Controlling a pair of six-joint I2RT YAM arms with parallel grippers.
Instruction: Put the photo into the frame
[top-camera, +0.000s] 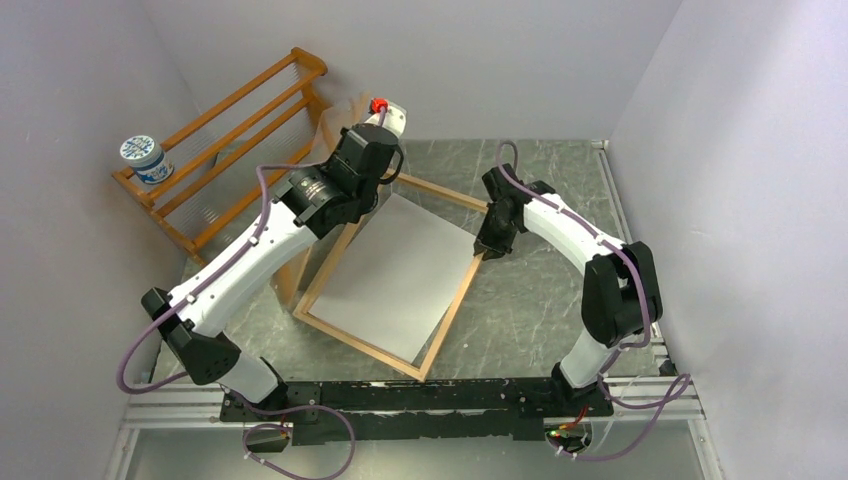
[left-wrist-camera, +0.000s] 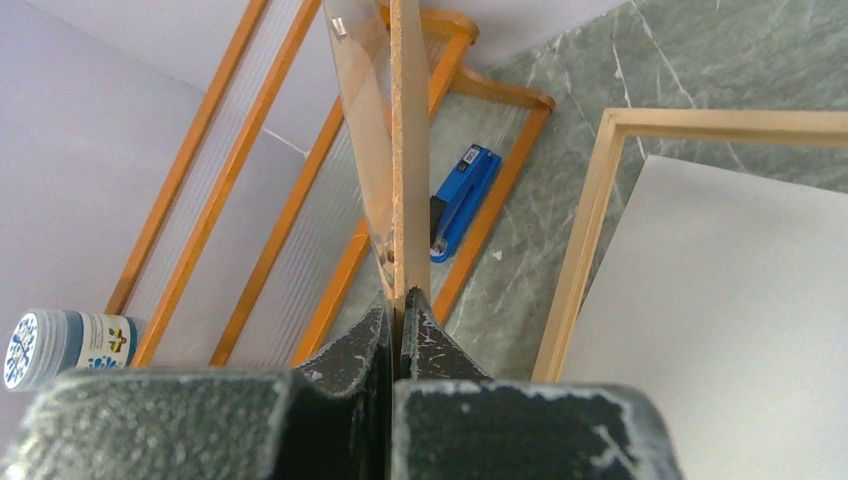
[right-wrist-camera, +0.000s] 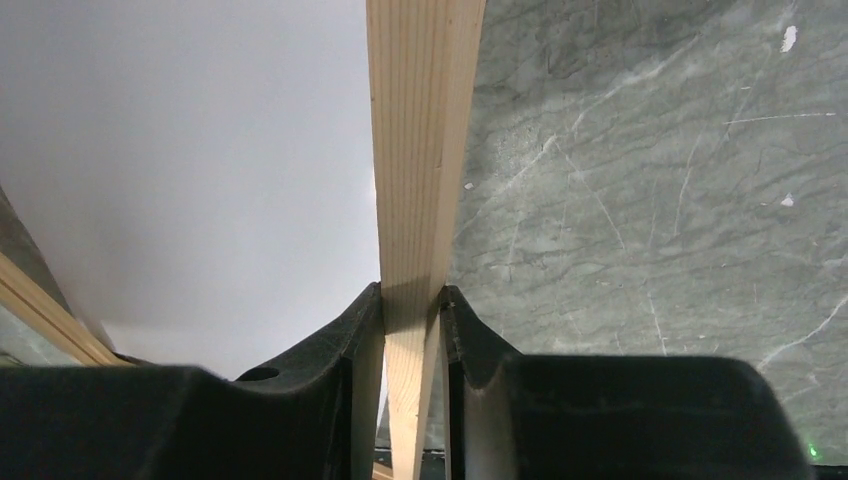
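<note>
Top external view: the photo (top-camera: 395, 275) lies white side up inside the frame (top-camera: 452, 305), long axis 1 to 7 o'clock. Right gripper (right-wrist-camera: 412, 300) pinches the frame's 3 o'clock rail. Left gripper (left-wrist-camera: 398, 300), off the 11 o'clock corner, clamps the backing board (left-wrist-camera: 408, 150) edge-on.

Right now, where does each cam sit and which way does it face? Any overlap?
Top external: above and behind the bases, looking down; left arm, right arm, frame, photo.
Left wrist: looks along left fingers, shut on backing board, toward rack.
Right wrist: looks along right fingers, shut on frame rail, over table.
Shared: all three see frame and photo.
</note>
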